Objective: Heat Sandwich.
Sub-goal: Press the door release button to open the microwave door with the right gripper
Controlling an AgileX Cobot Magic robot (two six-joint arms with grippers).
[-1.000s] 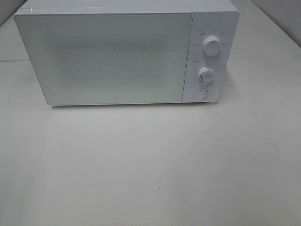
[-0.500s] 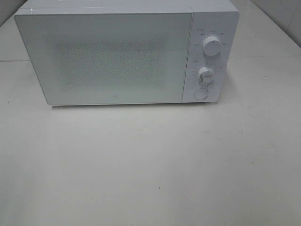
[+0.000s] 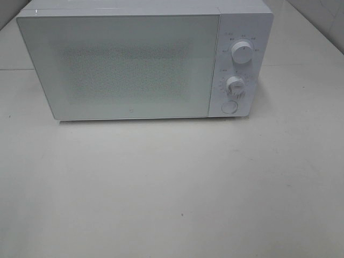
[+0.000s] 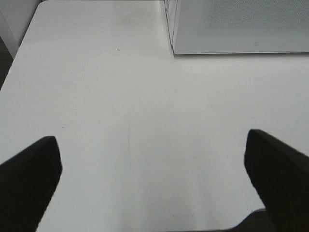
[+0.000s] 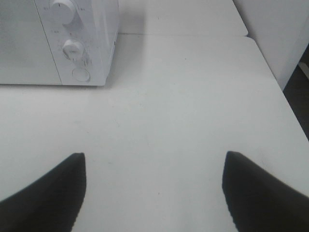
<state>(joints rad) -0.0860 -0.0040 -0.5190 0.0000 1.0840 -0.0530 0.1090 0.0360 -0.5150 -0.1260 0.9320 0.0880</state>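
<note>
White microwave [image 3: 145, 59] stands shut on the table [image 3: 172, 188] in the high view. No sandwich shows, perhaps because it is behind the door, so progress cannot be judged. Left wrist view: the left gripper [image 4: 150, 137] hangs wide and empty before the microwave's door corner. Right wrist view: the right gripper [image 5: 154, 154] is likewise spread and empty before its dials [image 5: 72, 48].

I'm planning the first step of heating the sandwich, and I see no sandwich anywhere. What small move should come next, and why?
Probably bring the right end effector toward the round button under the lower knob, likely the door release. The microwave door is shut, no sandwich shows in any view, and this end effector, like the left end effector, hangs open and empty over the table.
</note>
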